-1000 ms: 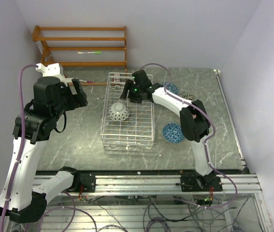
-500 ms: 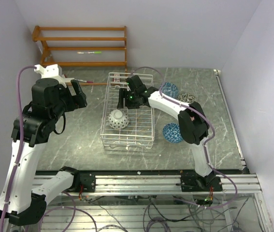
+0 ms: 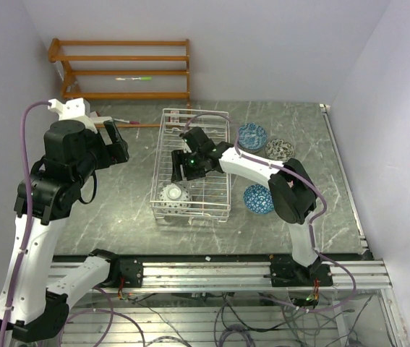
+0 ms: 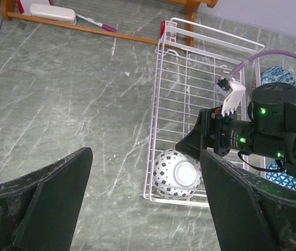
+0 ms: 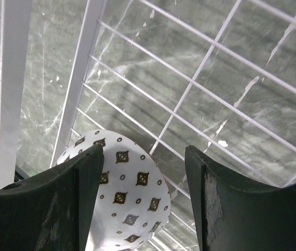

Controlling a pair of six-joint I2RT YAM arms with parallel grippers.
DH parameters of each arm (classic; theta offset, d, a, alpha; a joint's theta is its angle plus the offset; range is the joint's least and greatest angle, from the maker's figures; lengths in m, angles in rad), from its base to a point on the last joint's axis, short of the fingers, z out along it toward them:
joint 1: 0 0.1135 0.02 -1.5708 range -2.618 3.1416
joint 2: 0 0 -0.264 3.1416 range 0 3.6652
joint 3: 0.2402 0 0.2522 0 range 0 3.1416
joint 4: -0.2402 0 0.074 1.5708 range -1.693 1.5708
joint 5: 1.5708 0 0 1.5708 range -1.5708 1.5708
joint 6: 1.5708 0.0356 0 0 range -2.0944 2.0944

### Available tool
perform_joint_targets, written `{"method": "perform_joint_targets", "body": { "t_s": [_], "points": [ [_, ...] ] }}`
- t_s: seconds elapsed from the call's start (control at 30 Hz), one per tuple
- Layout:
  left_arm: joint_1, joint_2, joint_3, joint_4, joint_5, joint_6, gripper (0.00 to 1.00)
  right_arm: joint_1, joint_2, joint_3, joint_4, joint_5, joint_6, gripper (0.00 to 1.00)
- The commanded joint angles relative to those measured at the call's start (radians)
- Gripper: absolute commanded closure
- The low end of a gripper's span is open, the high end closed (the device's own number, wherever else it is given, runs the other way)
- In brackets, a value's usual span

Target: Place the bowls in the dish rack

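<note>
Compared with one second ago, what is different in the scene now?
The right pincer, open, moved along the rack toward its near end, and the upside-down bowl slid ahead of it to the near left corner. Nothing was gripped or let go. The left arm, the far blue bowl, the near blue bowl and the grey bowl beside the rack hardly moved.

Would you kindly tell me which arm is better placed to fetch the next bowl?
Right, probably: the right claw is over the dish rack, and the three loose bowls lie just right of it.
</note>
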Motion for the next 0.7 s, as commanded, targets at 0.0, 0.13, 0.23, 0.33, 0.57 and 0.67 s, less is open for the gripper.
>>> {"method": "perform_joint_targets", "body": {
  "t_s": [0.0, 0.13, 0.23, 0.33, 0.57, 0.67],
  "points": [
    [-0.004, -0.015, -0.01, 0.015, 0.001, -0.016, 0.04, 0.008, -0.035, -0.017, 0.034, -0.023, 0.001, 0.36],
    [-0.003, -0.021, -0.015, 0.015, -0.003, -0.025, 0.04, 0.02, -0.018, 0.016, 0.048, -0.053, 0.017, 0.36],
    [-0.003, -0.024, -0.017, 0.013, -0.003, -0.031, 0.04, 0.025, -0.016, 0.013, 0.076, -0.084, 0.038, 0.37],
    [-0.004, -0.028, -0.018, 0.012, -0.002, -0.036, 0.04, 0.025, -0.032, -0.005, 0.129, -0.12, 0.062, 0.37],
    [-0.003, -0.038, -0.027, 0.01, -0.009, -0.041, 0.04, 0.024, -0.089, 0.034, 0.068, -0.011, 0.053, 0.36],
    [-0.004, -0.04, -0.029, 0.01, -0.006, -0.043, 0.04, 0.021, -0.136, 0.065, -0.038, 0.165, 0.031, 0.36]
  ]
}}
